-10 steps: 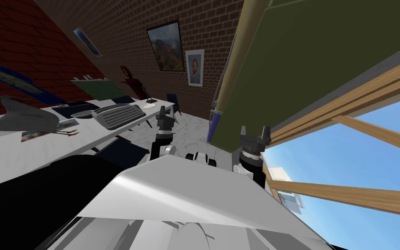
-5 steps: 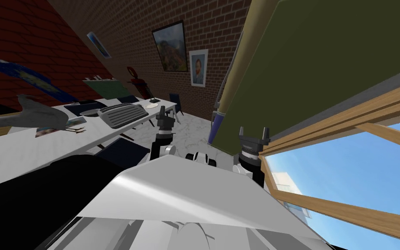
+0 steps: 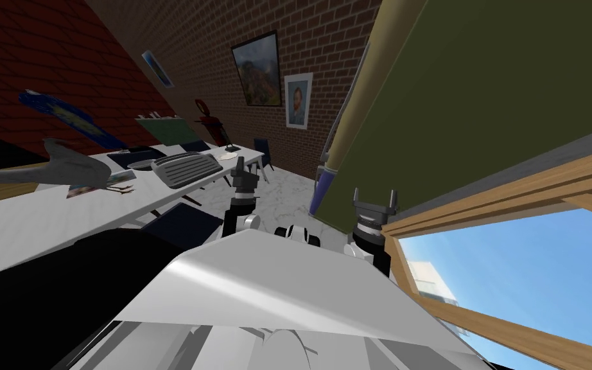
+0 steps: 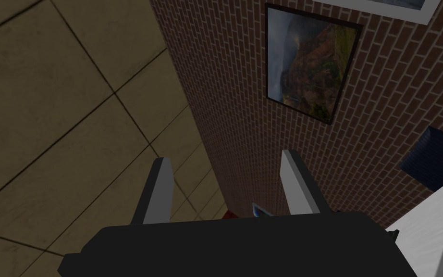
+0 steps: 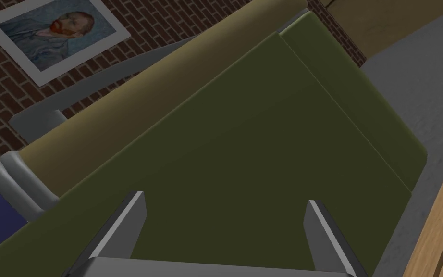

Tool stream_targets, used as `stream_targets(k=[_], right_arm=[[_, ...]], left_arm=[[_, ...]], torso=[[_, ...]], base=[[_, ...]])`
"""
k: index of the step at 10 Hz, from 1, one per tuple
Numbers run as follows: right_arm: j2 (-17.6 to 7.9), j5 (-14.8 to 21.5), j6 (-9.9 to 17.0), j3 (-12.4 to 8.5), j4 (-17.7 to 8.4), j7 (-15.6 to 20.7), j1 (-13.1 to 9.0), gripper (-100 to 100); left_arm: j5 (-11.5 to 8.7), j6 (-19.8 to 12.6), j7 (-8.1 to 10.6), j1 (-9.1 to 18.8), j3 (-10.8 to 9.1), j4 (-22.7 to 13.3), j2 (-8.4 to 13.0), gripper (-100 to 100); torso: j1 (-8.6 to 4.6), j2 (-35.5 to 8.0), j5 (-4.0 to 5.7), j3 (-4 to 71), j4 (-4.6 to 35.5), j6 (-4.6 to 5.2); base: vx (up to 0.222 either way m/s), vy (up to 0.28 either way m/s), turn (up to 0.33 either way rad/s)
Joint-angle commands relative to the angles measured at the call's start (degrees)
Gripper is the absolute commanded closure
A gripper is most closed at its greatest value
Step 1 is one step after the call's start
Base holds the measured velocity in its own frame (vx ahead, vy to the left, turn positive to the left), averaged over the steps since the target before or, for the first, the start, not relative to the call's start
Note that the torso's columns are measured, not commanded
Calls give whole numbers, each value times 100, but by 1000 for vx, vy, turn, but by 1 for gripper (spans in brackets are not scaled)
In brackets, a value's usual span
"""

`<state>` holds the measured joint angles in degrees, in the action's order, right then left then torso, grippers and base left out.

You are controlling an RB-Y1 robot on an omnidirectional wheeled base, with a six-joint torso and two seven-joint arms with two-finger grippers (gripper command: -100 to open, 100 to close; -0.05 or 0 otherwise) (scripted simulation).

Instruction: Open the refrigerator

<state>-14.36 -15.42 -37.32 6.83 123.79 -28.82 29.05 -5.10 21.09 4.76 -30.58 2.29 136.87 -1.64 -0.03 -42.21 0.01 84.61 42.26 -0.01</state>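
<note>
You'll find the olive-green refrigerator (image 3: 481, 83) filling the upper right of the head view. Your right gripper (image 3: 373, 194) is at its lower corner, jaws apart. Your left gripper (image 3: 242, 168), at centre frame, also has its jaws apart.

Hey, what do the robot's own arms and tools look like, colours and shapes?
They match. The left tool and right tool each have two thin, light grey, blade-like fingers on a dark boxy body. The left forearm and right forearm are dark, with white and grey joints lower down. I see no cables or markings.
</note>
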Motion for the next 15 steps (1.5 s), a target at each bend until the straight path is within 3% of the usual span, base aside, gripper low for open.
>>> stream_targets(k=[1,4,6,9,14,15], right_arm=[[-12,-98,-18,19,-57,-339,-20,-100],[-50,-504,-65,93,-243,-889,-71,-100],[-50,-504,-65,93,-243,-1115,-71,-100],[-68,-921,-111,169,-441,-1652,-125,-100],[-69,-1132,-133,207,-545,-2314,-153,-100],[-64,-1343,-155,246,-653,-2549,-182,-100]], left_arm=[[0,0,0,0,0,0,0,0],[0,0,0,0,0,0,0,0],[0,0,0,0,0,0,0,0],[0,0,0,0,0,0,0,0],[0,0,0,0,0,0,0,0],[0,0,0,0,0,0,0,0]], torso=[[2,-2,-1,0,0,2],[3,-9,-1,-5,2,1],[1,-5,-1,-2,1,2],[2,-7,-1,-4,2,1],[2,-7,-1,-4,2,2],[2,-13,-1,-7,3,2]], base=[[31,2,1],[52,3,107],[41,-3,33],[53,-2,114],[39,-4,49],[48,-9,102]])
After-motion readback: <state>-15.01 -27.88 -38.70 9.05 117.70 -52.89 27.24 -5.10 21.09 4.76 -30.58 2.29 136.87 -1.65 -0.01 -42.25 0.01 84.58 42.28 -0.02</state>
